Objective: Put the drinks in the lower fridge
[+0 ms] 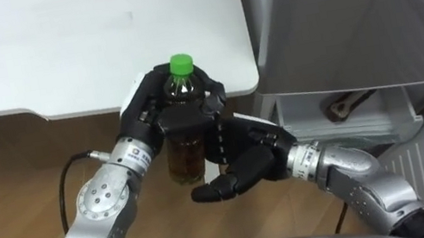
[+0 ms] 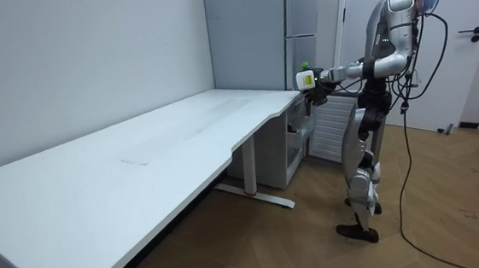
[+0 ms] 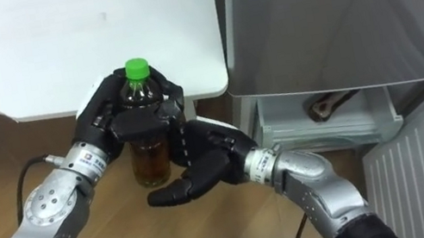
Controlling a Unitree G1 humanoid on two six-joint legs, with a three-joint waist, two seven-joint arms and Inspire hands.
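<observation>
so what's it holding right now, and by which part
The bottle: the left hand wraps its upper part, just under the green cap. The right hand cups open by its base.

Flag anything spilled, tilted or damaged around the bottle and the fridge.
Nothing stands out. The bottle is upright and capped, gripped by the left hand; the right hand is open beside its base. No spill shows.

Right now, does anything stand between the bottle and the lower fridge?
No obstacle is visible. The left hand holds the bottle; the lower fridge is open, with only the open right hand between.
</observation>
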